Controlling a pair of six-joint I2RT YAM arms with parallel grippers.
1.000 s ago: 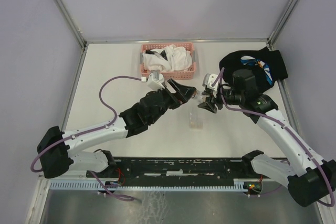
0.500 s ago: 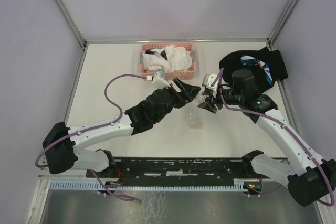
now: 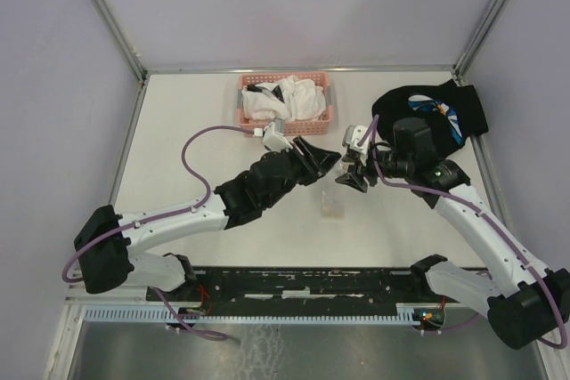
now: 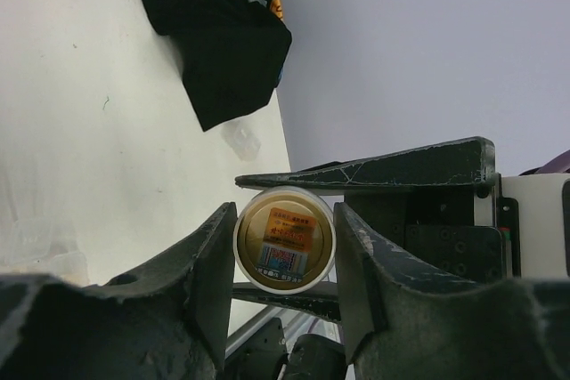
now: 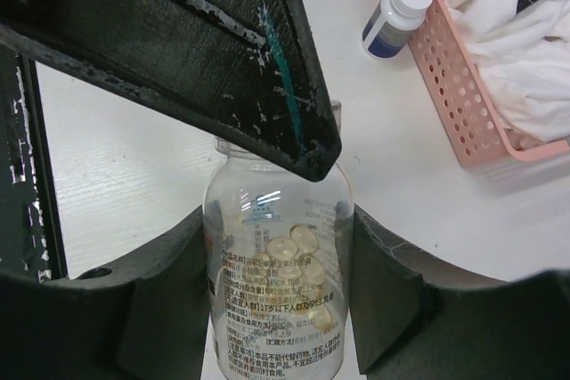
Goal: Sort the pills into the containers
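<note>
The pills (image 5: 298,251), pale ovals, sit inside a clear pill bottle (image 5: 276,309) held above the tabletop (image 3: 196,122). The right gripper (image 5: 278,220) is clamped on the bottle's body. The left gripper (image 4: 285,220) is closed on its round, white-rimmed end, which is gold with a sticker. The clear plastic box (image 3: 331,206) lies flat on the tabletop near the two grippers, on the side toward the arm bases, and touches neither. Farther back stands a pink basket (image 3: 254,120) of white cloths (image 3: 289,100), with a small white-capped bottle (image 5: 394,17) just beside it. A black garment (image 3: 445,109) lies at the far right.
</note>
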